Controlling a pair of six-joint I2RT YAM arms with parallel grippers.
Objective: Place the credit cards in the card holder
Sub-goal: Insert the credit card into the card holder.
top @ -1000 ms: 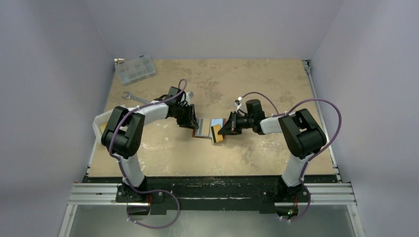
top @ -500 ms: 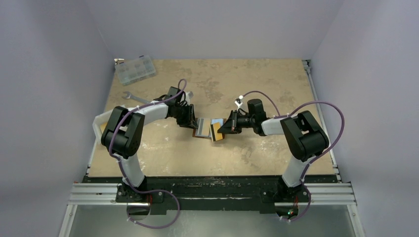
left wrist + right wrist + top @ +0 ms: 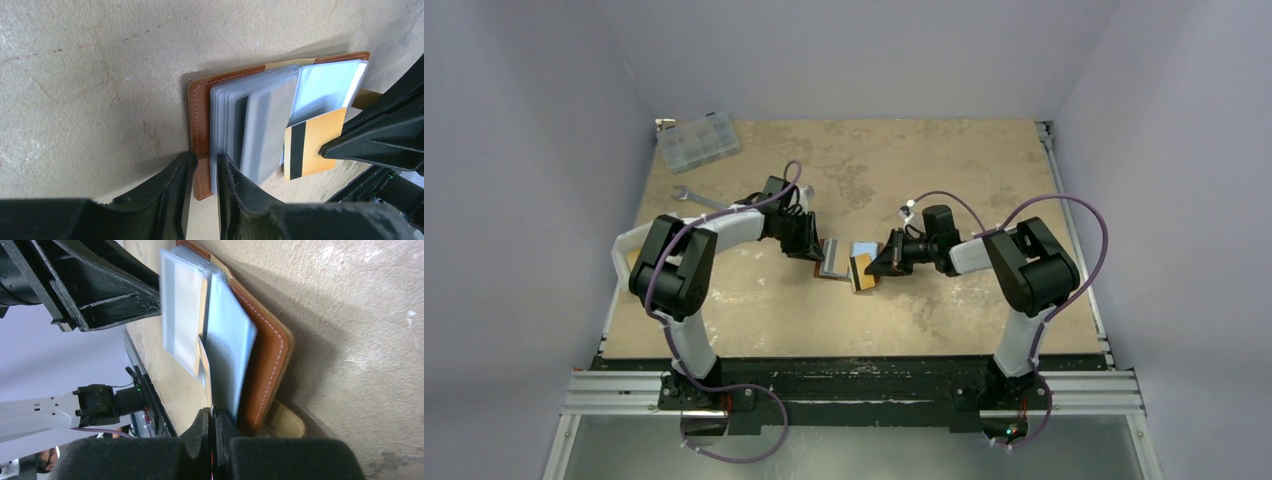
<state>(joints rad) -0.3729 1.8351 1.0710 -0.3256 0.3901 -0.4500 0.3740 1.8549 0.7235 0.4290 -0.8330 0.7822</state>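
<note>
The card holder [image 3: 200,115] lies open on the table [image 3: 90,75], about midway between the two arms. Its cover is smooth tan-brown leather with rounded corners and a line of pale stitching close to the edge. A lighter beige strap [image 3: 285,422] pokes out from under one side. Inside is a fanned stack of thin, clear plastic sleeves [image 3: 260,125], glossy and slightly frosted; some look grey and the outer ones pale blue-white.

The left end effector [image 3: 206,159] has its two black, matte, wedge-shaped fingers partly open astride the near edge of the leather cover, not yet pinching it, just beside the sleeve stack.

The right end effector [image 3: 211,412] has its fingers pressed together on a credit card [image 3: 320,135], a thin, stiff, orange-yellow rectangle with a black magnetic stripe across it. From the right wrist the card shows only as a fine line, edge on, between the pads. The card is held at one end, and its free end lies over the pale sleeve on the holder's right-hand side. Whether that end has entered a pocket cannot be told.

The table is a mottled beige board with a rough, blotchy surface. At its far left corner sits a clear compartmented plastic box [image 3: 696,140], and nearer the left arm lies a silver wrench [image 3: 692,196], well apart from the holder.
</note>
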